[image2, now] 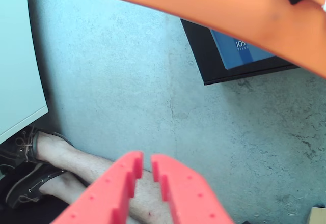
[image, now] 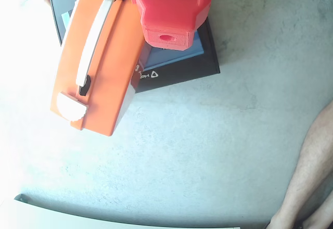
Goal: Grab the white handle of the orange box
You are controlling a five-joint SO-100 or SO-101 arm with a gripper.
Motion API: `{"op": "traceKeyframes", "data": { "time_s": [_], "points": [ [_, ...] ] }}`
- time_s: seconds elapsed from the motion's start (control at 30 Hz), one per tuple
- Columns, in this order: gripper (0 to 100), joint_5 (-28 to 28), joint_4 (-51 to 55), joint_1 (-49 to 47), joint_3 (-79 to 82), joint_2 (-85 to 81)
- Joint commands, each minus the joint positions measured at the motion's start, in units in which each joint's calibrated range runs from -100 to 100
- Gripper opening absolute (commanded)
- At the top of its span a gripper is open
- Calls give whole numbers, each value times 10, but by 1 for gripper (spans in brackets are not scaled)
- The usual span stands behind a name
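The orange box [image: 106, 78] lies slanted at the upper left of the fixed view, partly on top of a black box. The white handle [image: 93, 39] runs lengthwise along it, with a black end mount near the white half-round tab [image: 70, 106]. The red arm [image: 166, 10] hangs over the box's upper right. In the wrist view my red gripper [image2: 146, 159] is at the bottom edge, its fingers almost together with nothing between them. It is well apart from the orange box [image2: 214, 5], which crosses the top. The handle's white bar is out of the wrist view.
A black box with a blue panel [image: 177, 65] lies under and to the right of the orange box; it also shows in the wrist view [image2: 239, 51]. A person's bare leg [image: 312, 177] is at the right edge. A pale board [image2: 15, 56] lies along the bottom edge.
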Motion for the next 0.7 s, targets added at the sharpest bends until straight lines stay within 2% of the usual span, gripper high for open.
{"op": "traceKeyframes", "data": {
  "time_s": [0.0,0.67],
  "points": [
    [2,-5,130,-48,32,-83],
    [2,-5,130,-47,26,-83]
  ]
}}
